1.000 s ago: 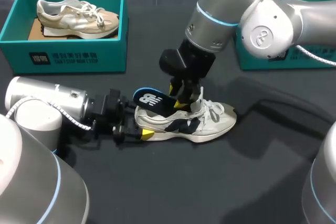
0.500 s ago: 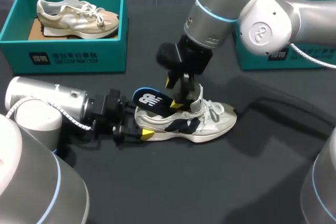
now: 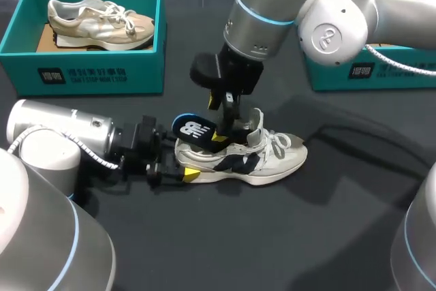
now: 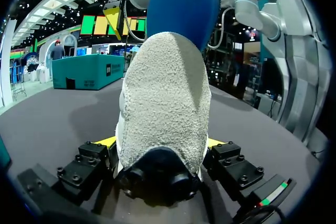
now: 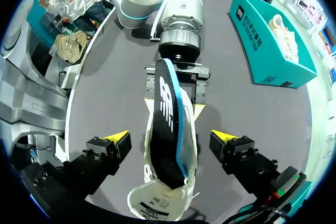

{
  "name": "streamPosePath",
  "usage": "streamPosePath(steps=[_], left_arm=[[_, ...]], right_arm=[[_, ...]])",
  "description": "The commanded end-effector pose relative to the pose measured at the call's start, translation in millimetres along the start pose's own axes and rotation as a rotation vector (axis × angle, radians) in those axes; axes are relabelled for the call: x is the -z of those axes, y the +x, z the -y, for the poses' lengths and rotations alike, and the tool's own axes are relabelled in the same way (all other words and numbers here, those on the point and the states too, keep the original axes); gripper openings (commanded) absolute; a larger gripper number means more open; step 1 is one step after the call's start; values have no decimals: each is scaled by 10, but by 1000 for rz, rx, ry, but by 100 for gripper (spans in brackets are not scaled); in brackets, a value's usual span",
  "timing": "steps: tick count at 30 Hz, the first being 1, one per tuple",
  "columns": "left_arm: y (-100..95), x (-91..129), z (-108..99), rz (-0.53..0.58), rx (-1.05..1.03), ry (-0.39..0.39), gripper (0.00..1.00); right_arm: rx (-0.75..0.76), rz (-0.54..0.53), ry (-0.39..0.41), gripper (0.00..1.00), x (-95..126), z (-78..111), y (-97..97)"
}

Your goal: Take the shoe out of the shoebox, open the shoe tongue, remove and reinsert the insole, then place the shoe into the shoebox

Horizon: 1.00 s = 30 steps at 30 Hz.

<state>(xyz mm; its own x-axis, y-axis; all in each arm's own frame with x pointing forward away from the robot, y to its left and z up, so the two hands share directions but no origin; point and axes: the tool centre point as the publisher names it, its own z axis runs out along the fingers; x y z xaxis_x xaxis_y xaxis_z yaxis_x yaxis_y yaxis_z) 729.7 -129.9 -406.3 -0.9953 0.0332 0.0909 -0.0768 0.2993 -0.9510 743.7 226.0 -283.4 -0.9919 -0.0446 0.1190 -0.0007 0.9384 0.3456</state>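
Observation:
A white and navy shoe (image 3: 262, 160) lies on its sole on the black table (image 3: 225, 250), tongue pulled up. A dark insole with a blue rim (image 3: 193, 129) rests partly inside it, its heel end sticking up over the shoe's heel. My left gripper (image 3: 182, 166) is shut on the shoe's heel (image 4: 163, 103), a finger on each side; the insole (image 4: 181, 3) rises above it. My right gripper (image 3: 218, 122) hangs just above the insole, open. In the right wrist view my right gripper (image 5: 170, 137) has its fingers well clear on either side of the insole (image 5: 167, 119) and shoe (image 5: 157, 203).
A teal shoebox (image 3: 82, 76) at the back left holds a beige shoe (image 3: 102, 22). A second teal shoebox (image 3: 371, 73) stands at the back right, partly behind my right arm. Bare table lies in front of the shoe.
My right gripper has opened, let go of the insole and risen up and to the left. The insole stays in the shoe. The left arm has not moved.

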Motion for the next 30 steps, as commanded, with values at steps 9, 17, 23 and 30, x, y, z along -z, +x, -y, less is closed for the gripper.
streamPosePath(steps=[9,17,23,30], left_arm=[[3,-6,-27,0,1,0,0],[3,-6,-27,0,1,0,0],[3,-6,-27,0,1,0,0],[3,-6,-27,0,1,0,0]], right_arm=[[-232,-181,-182,98,-185,23,-129],[-260,-271,-236,85,-292,9,-149],[-285,-287,-254,62,-322,-3,-86],[-303,-298,-265,45,-349,-51,-8]])
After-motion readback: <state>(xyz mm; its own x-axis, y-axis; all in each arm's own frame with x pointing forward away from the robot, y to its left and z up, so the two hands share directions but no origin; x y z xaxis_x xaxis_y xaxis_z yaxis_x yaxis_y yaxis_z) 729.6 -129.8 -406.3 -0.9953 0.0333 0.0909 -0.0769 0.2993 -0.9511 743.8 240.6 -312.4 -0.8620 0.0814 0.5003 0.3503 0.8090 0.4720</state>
